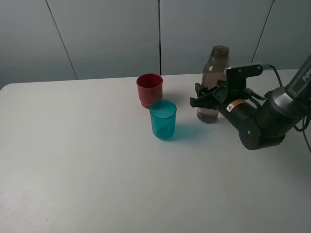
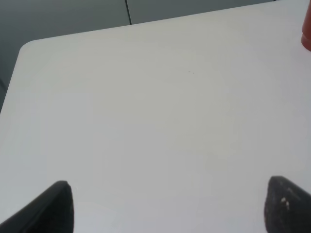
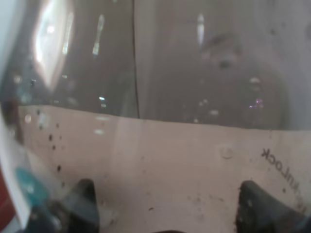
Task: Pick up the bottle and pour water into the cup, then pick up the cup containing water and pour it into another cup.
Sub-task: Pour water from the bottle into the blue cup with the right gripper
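Note:
The smoky grey-brown bottle (image 1: 216,68) stands uncapped and upright on the white table (image 1: 73,174), at the back right. My right gripper (image 1: 206,100) is shut on the bottle's lower body from the right. The bottle (image 3: 170,87) fills the right wrist view, with the table's far edge showing through it partway up and a dark fingertip (image 3: 85,199) on each side. The teal cup (image 1: 163,119) stands left of the bottle. The red cup (image 1: 149,89) is just behind the teal one. My left gripper (image 2: 167,208) is open over bare table, and a sliver of the red cup (image 2: 307,34) shows at that view's edge.
Grey wall panels (image 1: 107,34) rise behind the table's far edge. The right arm's dark body (image 1: 260,124) and its cables (image 1: 279,77) hang over the table's right side.

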